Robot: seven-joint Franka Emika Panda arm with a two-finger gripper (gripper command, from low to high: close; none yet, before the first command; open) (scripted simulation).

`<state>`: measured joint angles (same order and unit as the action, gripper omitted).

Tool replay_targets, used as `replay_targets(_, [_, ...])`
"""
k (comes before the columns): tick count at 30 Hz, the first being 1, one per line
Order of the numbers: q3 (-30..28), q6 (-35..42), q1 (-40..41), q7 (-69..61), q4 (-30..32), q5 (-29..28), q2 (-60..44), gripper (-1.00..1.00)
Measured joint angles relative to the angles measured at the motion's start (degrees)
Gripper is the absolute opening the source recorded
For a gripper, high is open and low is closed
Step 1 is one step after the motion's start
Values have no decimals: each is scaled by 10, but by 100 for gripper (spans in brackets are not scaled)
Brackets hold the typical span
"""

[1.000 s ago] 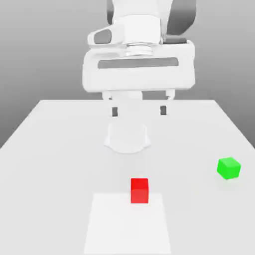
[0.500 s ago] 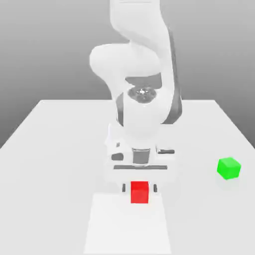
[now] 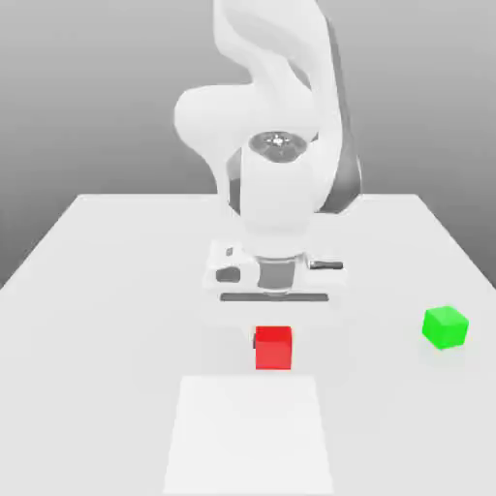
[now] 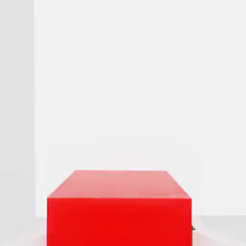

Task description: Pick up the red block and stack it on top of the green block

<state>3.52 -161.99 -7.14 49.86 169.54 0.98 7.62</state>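
Observation:
The red block (image 3: 273, 348) hangs just above the white table, near the middle front in the exterior view. My gripper (image 3: 273, 336) comes straight down over it and is shut on it, its fingers hidden behind the block's sides. In the hand view the red block (image 4: 119, 207) sits very close, with the table beneath it. The green block (image 3: 446, 327) rests on the table far off to the exterior view's right, apart from the gripper.
A lighter square patch (image 3: 250, 436) marks the table (image 3: 107, 291) just in front of the red block. The arm's body (image 3: 281, 126) rises behind the hand.
The hand came down around the red block, closed on it, and has now risen a little with the block, which sits higher than before. The green block has not moved.

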Motion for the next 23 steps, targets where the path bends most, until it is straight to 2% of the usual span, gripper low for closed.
replay_targets(13, [202, 90, -275, -166, -103, 47, -9, -100])
replay_targets(16, [214, 52, -283, -144, -111, 5, -59, -100])
replay_targets(19, [191, -3, -293, -89, -115, -74, -123, -100])
replay_targets(20, [179, -18, -299, -72, -116, -98, -140, 100])
replay_targets(23, [179, -18, -299, -72, -116, -98, -140, 100])
